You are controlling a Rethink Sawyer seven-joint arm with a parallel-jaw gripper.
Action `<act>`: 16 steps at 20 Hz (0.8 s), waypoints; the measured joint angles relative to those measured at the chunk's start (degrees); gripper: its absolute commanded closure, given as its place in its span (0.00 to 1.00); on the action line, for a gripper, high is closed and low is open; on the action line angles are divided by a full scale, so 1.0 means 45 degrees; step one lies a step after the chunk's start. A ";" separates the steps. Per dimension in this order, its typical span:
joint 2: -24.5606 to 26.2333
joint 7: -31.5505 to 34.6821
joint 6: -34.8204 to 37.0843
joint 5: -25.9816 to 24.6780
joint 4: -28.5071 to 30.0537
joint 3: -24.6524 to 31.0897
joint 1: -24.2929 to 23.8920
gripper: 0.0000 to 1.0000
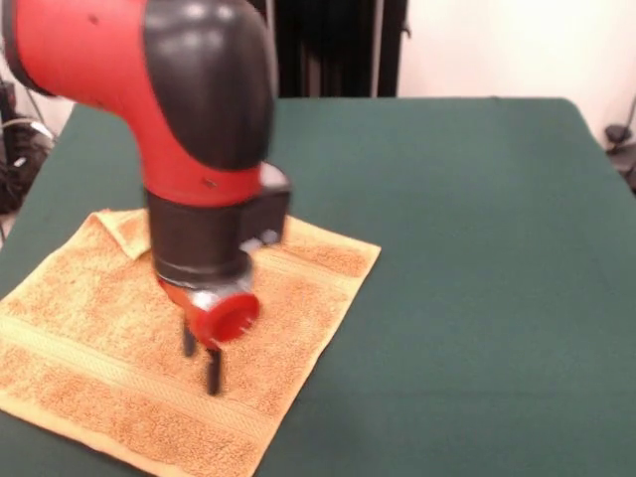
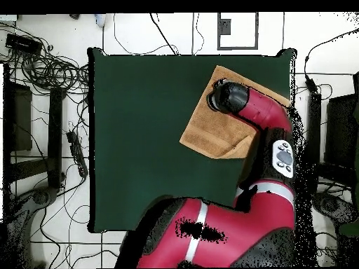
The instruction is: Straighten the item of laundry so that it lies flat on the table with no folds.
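The orange-tan towel [image 1: 109, 338] lies spread at the near left of the green table [image 1: 457, 248]. Its far left corner [image 1: 121, 233] is folded over onto itself. In the overhead view the towel [image 2: 203, 129] sits near the table's [image 2: 140, 140] upper right corner, with a creased flap at its lower edge. My gripper [image 1: 200, 360] hangs over the towel's middle, its two black fingers [image 1: 212, 376] pointing down and wide apart, with nothing between them. The fingertips are just above or touching the cloth. From overhead the arm's wrist [image 2: 228, 97] hides the gripper.
The towel's near edge runs close to the table's front edge [image 1: 298, 467]. Cables [image 2: 49, 70] and black stands [image 2: 56, 133] lie on the floor around the table. Dark equipment [image 1: 338, 45] stands behind the far edge.
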 measured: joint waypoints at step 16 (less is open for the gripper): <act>-0.3125 -0.0025 0.3349 -0.1851 0.0396 0.0088 -0.2664 0.00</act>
